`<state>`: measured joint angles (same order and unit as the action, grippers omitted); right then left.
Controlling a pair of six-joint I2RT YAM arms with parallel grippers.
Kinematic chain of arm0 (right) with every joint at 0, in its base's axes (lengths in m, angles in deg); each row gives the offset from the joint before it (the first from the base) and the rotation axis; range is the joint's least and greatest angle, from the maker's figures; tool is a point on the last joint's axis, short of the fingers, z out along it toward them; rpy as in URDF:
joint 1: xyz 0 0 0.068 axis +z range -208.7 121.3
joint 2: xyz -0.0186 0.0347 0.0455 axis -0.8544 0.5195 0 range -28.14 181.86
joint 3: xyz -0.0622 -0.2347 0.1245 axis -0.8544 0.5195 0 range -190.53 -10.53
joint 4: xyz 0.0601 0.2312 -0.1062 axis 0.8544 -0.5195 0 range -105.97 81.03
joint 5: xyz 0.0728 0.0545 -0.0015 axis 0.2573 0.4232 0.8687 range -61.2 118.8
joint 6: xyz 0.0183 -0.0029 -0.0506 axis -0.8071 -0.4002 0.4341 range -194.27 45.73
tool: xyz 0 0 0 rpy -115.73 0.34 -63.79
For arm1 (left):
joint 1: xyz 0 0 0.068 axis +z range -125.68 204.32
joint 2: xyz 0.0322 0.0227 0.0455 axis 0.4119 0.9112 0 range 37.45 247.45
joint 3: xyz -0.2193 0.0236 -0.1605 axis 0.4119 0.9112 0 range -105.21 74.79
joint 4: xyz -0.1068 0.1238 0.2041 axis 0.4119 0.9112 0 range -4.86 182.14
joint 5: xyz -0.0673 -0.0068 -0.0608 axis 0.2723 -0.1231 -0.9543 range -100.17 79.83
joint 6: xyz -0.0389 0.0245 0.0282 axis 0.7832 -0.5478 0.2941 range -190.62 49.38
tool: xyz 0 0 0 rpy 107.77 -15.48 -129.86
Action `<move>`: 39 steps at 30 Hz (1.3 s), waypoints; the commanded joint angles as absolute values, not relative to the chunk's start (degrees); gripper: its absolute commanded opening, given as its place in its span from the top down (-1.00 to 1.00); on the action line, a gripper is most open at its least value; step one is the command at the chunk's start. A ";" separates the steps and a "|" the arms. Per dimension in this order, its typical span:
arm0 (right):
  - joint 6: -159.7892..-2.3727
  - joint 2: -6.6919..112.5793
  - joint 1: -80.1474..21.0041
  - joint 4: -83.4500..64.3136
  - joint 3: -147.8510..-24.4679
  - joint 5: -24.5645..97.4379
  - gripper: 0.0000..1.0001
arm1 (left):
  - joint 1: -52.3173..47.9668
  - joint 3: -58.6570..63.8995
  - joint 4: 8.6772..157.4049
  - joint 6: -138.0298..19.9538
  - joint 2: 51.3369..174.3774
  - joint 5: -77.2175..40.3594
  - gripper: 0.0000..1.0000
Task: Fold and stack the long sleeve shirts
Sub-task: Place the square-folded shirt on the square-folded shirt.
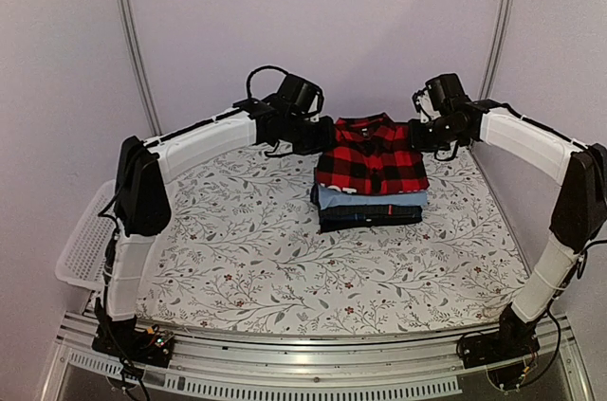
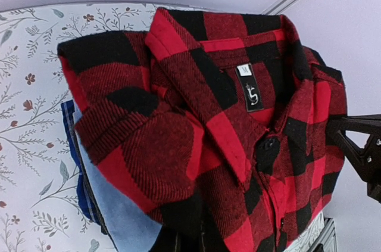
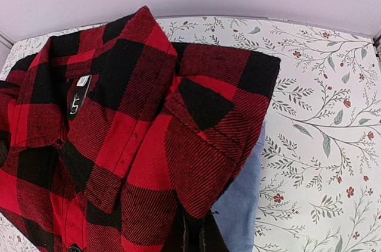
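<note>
Top view: red-and-black check shirt (image 1: 372, 156) is held up centre-back over the light blue shirt (image 1: 370, 197) and dark navy shirt (image 1: 370, 217). Left gripper (image 1: 318, 142) and right gripper (image 1: 420, 138) hold its collar end. White basket (image 1: 83, 245) at left edge. Wrist views: plaid at both sets of fingers, with the floral table (image 1: 256, 249) beneath and the lilac wall (image 1: 313, 12) behind.

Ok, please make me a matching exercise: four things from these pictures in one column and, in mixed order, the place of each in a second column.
Things:
1. red-and-black check shirt
2. light blue shirt
3. dark navy shirt
4. white basket

Places:
a. under the other two shirts
b. beside the left edge of the table
c. held above the other two shirts
d. between the other two shirts

Pairs: 1-c, 2-d, 3-a, 4-b
</note>
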<state>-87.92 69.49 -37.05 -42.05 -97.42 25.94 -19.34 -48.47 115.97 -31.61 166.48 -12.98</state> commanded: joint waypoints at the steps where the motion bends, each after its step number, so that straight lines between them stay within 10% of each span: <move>1: -86.59 69.66 -37.63 -40.66 -95.69 25.26 1.00 | -20.10 -50.62 116.05 -31.51 167.76 -15.03 1.00; 11: -85.50 72.84 -40.23 -37.93 -92.91 24.25 0.81 | -19.85 -49.31 116.83 -29.02 171.88 -13.71 0.98; 20: -84.18 76.45 -41.13 -39.93 -96.83 21.08 -0.21 | -17.64 -44.59 118.20 -29.35 169.95 -10.94 -0.08; 31: -87.42 72.07 -33.69 -43.52 -102.02 21.79 -0.34 | -16.21 -30.44 113.19 -32.72 157.40 -7.99 -0.29; 39: -90.91 75.50 -22.04 -39.22 -106.66 24.27 -0.98 | -11.39 -17.95 110.99 -35.83 142.43 -9.15 -0.70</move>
<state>-88.66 73.92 -27.00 -41.55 -102.18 22.77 -14.46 -23.01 113.57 -33.43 150.00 -9.41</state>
